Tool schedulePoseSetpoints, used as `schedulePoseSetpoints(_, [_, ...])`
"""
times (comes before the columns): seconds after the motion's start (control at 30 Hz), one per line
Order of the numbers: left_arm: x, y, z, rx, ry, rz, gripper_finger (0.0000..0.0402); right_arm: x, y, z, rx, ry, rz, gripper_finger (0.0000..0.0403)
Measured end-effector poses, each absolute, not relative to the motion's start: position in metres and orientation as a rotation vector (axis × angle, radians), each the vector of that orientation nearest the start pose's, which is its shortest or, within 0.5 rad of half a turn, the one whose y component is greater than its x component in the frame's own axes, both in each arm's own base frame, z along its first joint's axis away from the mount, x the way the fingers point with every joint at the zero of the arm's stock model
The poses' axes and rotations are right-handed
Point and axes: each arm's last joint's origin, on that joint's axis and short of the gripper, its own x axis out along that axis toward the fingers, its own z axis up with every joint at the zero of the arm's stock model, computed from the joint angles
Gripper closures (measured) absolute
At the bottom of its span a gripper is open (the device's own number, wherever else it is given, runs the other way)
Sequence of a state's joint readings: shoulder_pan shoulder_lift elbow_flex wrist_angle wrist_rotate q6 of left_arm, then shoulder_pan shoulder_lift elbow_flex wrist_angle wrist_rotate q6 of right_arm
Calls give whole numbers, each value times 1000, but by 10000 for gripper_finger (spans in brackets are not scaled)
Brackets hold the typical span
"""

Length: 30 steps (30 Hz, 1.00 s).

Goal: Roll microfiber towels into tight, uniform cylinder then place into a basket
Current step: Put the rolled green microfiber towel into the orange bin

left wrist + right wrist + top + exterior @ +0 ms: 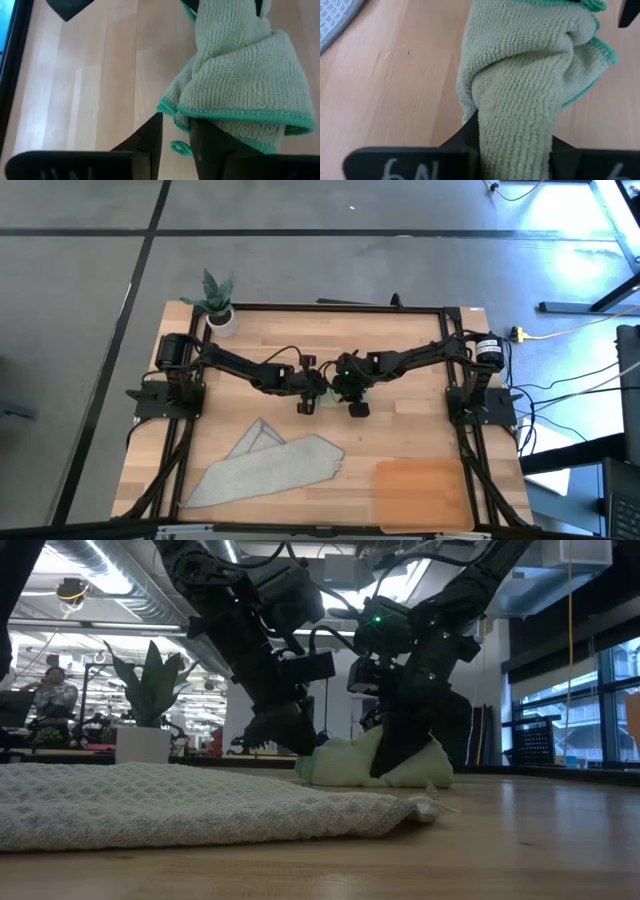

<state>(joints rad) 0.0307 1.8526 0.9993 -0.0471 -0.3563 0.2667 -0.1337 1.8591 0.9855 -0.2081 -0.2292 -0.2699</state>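
Observation:
The pale green microfiber towel (365,765) lies bunched into a lump at the table's middle, its underside on the wood. My left gripper (175,135) is part open at the lump's left side, and my right gripper (515,145) is shut on its right side. In the high view the two grippers (306,404) (356,406) meet over the towel (326,396) and hide most of it. The grey towel (270,465) lies flat near the front left, one corner folded over. The orange-brown basket (420,492) sits at the front right. My left gripper is at the green towel's stitched hem edge (173,114), with no cloth between its two fingers, which slant down from the table's left. The cloth bunches loosely beyond the fingers and rests on the table. My right gripper pinches a thick fold of several layers (515,110) between its two fingers, which slant down from the table's right. The fold fills the gap between them. The bundle beyond them sits on the table.
A small potted plant (218,302) stands at the far left corner. Black frame rails (185,440) run along the table's left and right sides. Bare wood shows between the grey towel and the basket.

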Motion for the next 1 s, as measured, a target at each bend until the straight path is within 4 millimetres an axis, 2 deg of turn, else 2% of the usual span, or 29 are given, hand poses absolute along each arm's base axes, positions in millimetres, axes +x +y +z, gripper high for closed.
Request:
schedulePoseSetpoints(0.5, [360,12,142,216,874,277,316,341,-40,123,-47,1042,227,348])
schedulePoseSetpoints(0.8, [349,2,181,213,794,259,316,339,-49,122,4,1051,197,349])
schedulePoseSetpoints(1.0, [329,-7,211,183,794,251,316,336,-52,127,27,1057,161,349])
